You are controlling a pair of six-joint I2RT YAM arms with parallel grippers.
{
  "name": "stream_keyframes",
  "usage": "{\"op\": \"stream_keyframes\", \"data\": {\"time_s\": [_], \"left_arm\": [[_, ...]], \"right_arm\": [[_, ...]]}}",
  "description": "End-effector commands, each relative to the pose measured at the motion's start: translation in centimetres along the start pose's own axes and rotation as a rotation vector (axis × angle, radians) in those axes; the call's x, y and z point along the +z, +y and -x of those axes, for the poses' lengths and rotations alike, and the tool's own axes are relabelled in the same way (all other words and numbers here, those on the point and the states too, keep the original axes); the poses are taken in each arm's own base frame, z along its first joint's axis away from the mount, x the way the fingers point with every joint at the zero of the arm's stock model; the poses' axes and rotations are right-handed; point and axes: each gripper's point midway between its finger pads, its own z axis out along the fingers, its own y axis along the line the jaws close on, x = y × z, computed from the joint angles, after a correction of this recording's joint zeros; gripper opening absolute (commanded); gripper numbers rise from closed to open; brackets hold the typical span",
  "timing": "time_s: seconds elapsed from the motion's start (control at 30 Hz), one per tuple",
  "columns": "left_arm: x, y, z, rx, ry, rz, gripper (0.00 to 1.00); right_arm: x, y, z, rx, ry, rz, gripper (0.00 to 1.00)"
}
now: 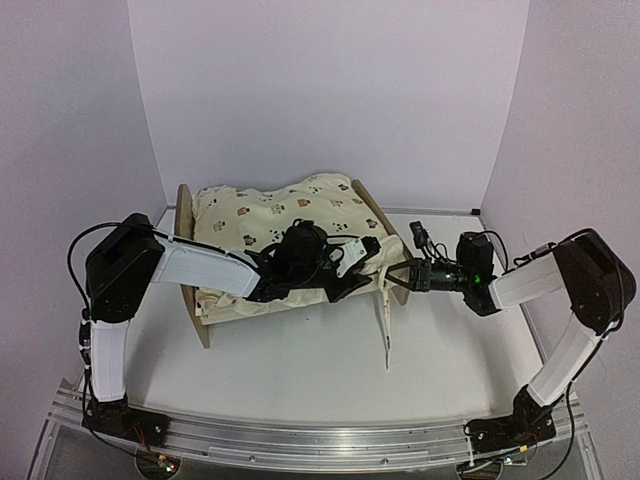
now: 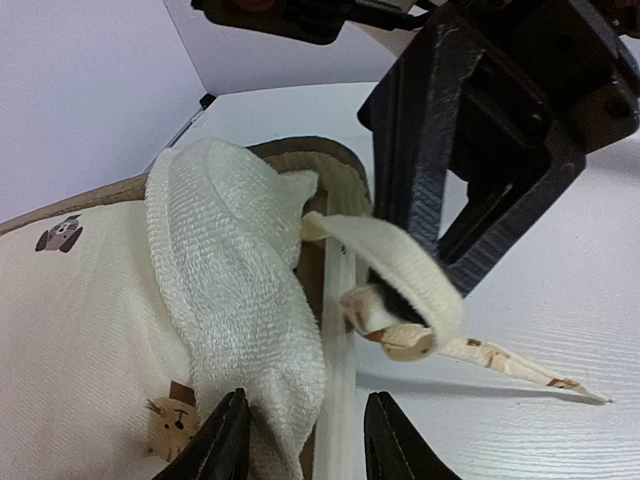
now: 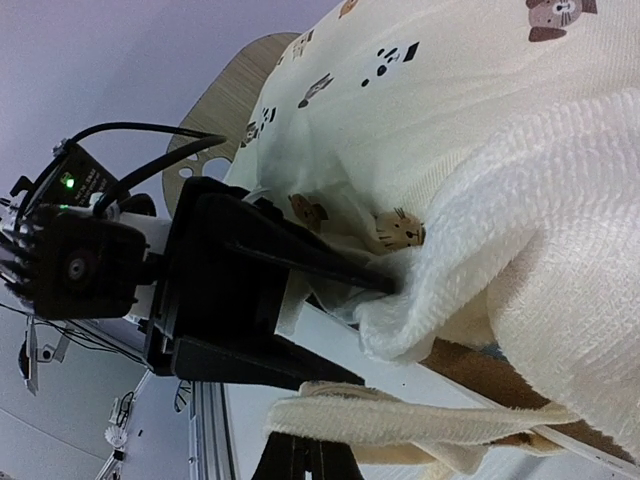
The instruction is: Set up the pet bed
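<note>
A cream quilt (image 1: 290, 212) printed with small animal faces lies rumpled. Its towelling underside (image 2: 230, 300) is folded up over a white table (image 1: 300, 380)

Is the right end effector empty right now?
No, the left wrist view shows the right end effector pinched shut on a cream strip beside the quilt.

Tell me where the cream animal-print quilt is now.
In the top view, the cream animal-print quilt covers the light plywood pet bed mid-table; the right gripper pinches a cream strip beside it.
</note>
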Motion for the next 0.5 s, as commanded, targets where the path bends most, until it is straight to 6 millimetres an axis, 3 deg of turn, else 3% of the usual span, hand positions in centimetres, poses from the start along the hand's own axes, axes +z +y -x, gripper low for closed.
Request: {"op": "stream_keyframes", "data": {"time_s": [0.0, 0.47], "left_arm": [[0.2, 1.2, 2.9, 0.056, -0.103, 0.015, 0.4], [0.8, -0.7, 2.9, 0.082, -0.159, -0.085, 0.33]], "right_arm": [[0.4, 1.0, 1.3, -0.047, -0.006, 0.057, 0.0], [0.4, 0.8, 1.3, -0.04, -0.003, 0.061, 0.0]]}}
